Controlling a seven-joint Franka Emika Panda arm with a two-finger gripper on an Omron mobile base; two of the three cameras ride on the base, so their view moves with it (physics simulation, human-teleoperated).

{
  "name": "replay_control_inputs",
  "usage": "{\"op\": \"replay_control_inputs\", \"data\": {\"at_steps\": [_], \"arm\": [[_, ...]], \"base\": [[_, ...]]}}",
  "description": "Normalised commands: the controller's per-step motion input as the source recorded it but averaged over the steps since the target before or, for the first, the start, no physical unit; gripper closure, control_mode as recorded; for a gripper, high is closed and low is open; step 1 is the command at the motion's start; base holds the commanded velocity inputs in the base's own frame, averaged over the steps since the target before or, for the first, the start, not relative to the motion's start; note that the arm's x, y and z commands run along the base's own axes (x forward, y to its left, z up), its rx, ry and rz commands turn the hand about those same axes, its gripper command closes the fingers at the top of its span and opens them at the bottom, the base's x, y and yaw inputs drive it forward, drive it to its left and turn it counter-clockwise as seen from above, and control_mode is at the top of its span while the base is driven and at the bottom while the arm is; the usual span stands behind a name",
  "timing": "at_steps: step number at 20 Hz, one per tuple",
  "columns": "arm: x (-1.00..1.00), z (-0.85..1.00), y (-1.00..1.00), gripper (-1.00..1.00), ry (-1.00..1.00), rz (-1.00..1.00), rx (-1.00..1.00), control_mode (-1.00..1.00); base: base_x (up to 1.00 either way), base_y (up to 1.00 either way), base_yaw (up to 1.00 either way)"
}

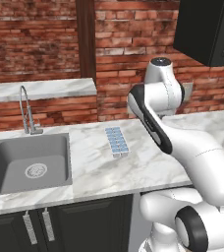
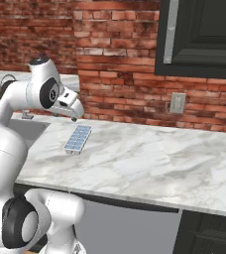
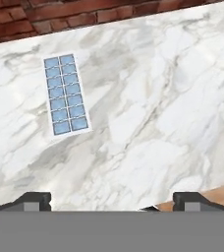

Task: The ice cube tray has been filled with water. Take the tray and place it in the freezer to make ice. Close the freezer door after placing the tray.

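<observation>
The ice cube tray [image 1: 116, 141] lies flat on the marble counter [image 1: 94, 170], its two rows of cells filled with pale blue water [image 3: 65, 93]. In the right base view the tray [image 2: 78, 139] rests just below and to the right of my gripper [image 2: 74, 117], which hovers above the counter and apart from the tray. In the hand view my gripper [image 3: 113, 202] is open, its fingertips [image 3: 35, 201] wide apart with nothing between them, and the tray [image 3: 65, 94] sits at upper left. The freezer and the freezer door are out of view.
A grey sink [image 1: 28, 160] with a curved faucet [image 1: 28, 110] sits left of the tray. A brick wall backs the counter, with a wall outlet [image 2: 177, 102]. A dark upper cabinet [image 2: 204, 34] hangs at the right. Dark lower cabinets [image 1: 74, 224] stand under the counter's front edge.
</observation>
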Motion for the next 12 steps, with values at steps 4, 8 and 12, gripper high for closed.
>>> {"op": "replay_control_inputs", "data": {"at_steps": [4, 8, 12], "arm": [[0.00, -0.26, 0.06, -1.00, 0.00, -0.19, 0.00, -1.00], [0.00, -0.27, 0.05, -1.00, 0.00, -0.22, 0.01, -1.00], [-0.02, -0.30, 0.00, -1.00, 0.00, -0.08, 0.13, -1.00]], "base": [[0.00, 0.00, 0.00], [0.00, 0.00, 0.00], [0.00, 0.00, 0.00]]}}
